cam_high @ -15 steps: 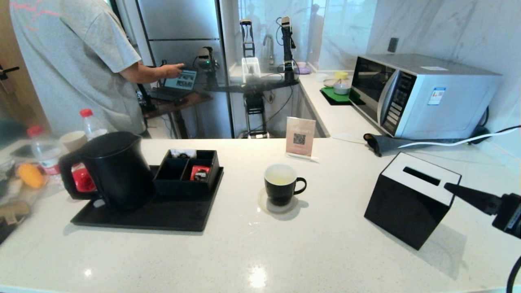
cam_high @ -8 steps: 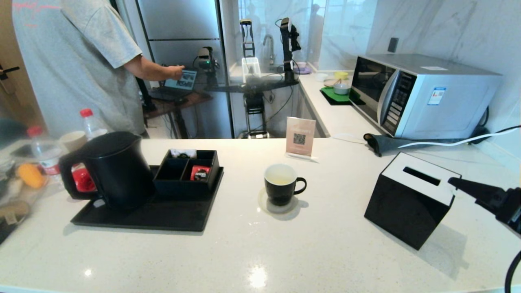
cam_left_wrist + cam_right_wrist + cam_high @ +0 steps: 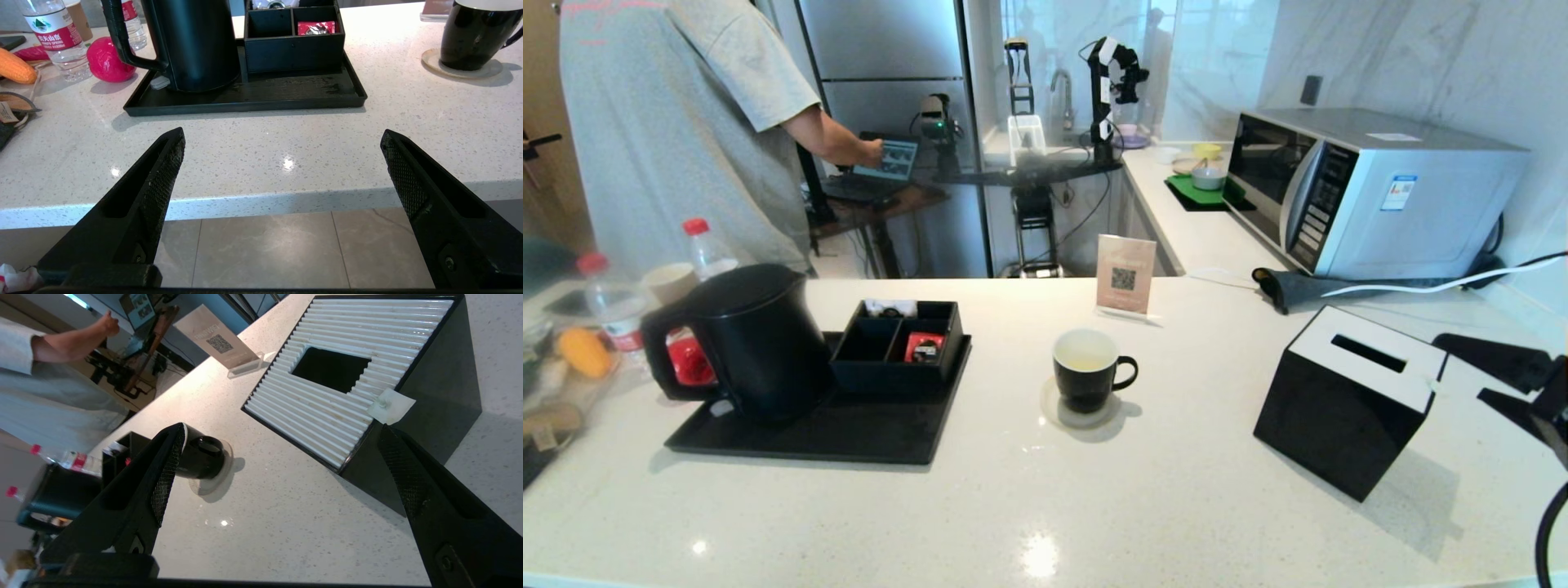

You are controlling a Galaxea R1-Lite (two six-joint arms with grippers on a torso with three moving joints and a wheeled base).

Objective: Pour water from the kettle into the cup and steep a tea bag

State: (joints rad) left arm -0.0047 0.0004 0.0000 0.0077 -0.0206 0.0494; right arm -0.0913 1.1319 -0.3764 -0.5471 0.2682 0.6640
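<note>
A black mug (image 3: pixel 1086 367) holds faintly yellowish water (image 3: pixel 1085 356); a red packet (image 3: pixel 924 347) fills the organizer (image 3: pixel 894 359). Right gripper (image 3: pixel 278 435) gapes wide, empty, beside the tissue box (image 3: pixel 1343 408).

Black kettle (image 3: pixel 747 339); black cup (image 3: pixel 1088 369), white inside.

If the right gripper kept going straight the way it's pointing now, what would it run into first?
Most likely the black tissue box: the open right gripper points at its near corner, where a small pale paper tag lies on the white ribbed top. The cup stands farther off to one side. Depth is hard to judge.
</note>
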